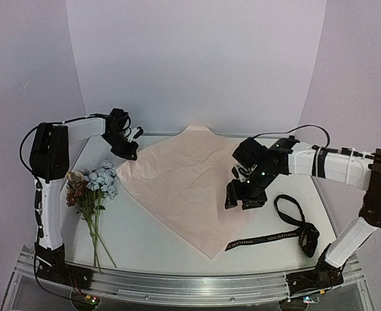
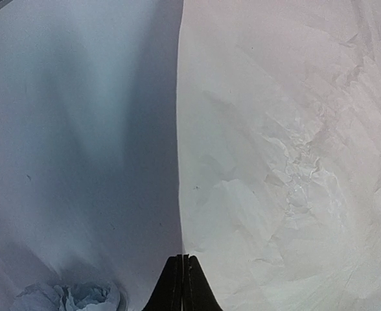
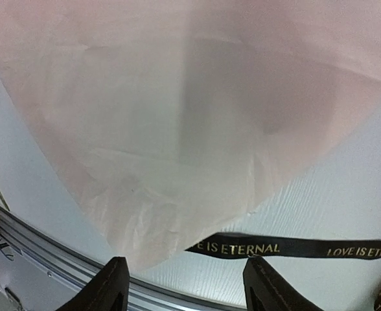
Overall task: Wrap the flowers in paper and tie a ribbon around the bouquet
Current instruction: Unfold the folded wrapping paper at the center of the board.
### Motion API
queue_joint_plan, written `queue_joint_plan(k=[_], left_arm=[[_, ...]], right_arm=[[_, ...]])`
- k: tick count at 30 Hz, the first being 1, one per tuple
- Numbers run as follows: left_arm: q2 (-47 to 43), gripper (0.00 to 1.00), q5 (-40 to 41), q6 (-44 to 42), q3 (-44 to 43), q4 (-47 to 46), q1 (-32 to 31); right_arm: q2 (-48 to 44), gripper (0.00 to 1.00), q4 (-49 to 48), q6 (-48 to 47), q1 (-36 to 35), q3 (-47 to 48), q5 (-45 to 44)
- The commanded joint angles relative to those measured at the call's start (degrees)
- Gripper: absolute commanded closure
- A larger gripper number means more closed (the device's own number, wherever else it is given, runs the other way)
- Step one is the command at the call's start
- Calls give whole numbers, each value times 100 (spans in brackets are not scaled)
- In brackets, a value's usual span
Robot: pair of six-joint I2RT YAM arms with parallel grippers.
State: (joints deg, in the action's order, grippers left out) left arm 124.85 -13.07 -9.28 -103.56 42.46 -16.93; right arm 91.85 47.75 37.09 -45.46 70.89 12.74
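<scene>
White desk (image 1: 151, 246) holds the paper (image 1: 184, 188) spread flat. Left claw (image 1: 131, 155), pinched fully shut, sits at its edge, flowers (image 1: 93, 184) just beside it. Right claw (image 1: 244, 197) gapes above the paper, ribbon (image 1: 268, 238) nearby.

The thin pale pink rectangular sheet of wrapping paper (image 1: 184, 188) lies flat in the middle of the white table (image 1: 151, 243), turned cornerwise. One corner points to 12 o'clock at the back wall, one to 6 o'clock toward the near edge, the others to 9 and 3.

The small bunch of artificial flowers (image 1: 93, 191) lies on the table at 9 o'clock of the paper, just beside that corner, with blooms toward 12 and stems toward 6.

The long narrow black satin ribbon (image 1: 268, 238) lies on the table at 4 o'clock of the paper. One end is just beside the paper's 6 o'clock corner and the rest loops off toward 3.

The left gripper (image 1: 132, 154) is over the paper's 9 o'clock corner. The right gripper (image 1: 242, 202) is over its 3 o'clock part.
</scene>
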Motion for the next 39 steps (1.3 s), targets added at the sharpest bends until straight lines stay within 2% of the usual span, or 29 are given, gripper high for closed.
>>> queue_joint_plan(k=[1,3,9,16,29,39], left_arm=[[77,97,-519,-422,-408,-51,5],[95,98,-721,-463,-431,35,2],[-156,98,-1117,-541,-159,-19,-3],[-266,98,-1177,-633,-289,236,-5],[-331,98,-1117,-622,-139,315,-3],[-432,95,-740,-394,183,150,5]], right_arm=[[813,51,50,-1265,164,900,1],[1130,56,-105,-1314,230,1143,-103],[2038,64,-416,-1162,391,1646,-390],[2434,77,-617,-1038,398,1493,-504],[2494,81,-1086,-301,63,513,-730],[2105,83,-1359,714,-843,-181,-1618]])
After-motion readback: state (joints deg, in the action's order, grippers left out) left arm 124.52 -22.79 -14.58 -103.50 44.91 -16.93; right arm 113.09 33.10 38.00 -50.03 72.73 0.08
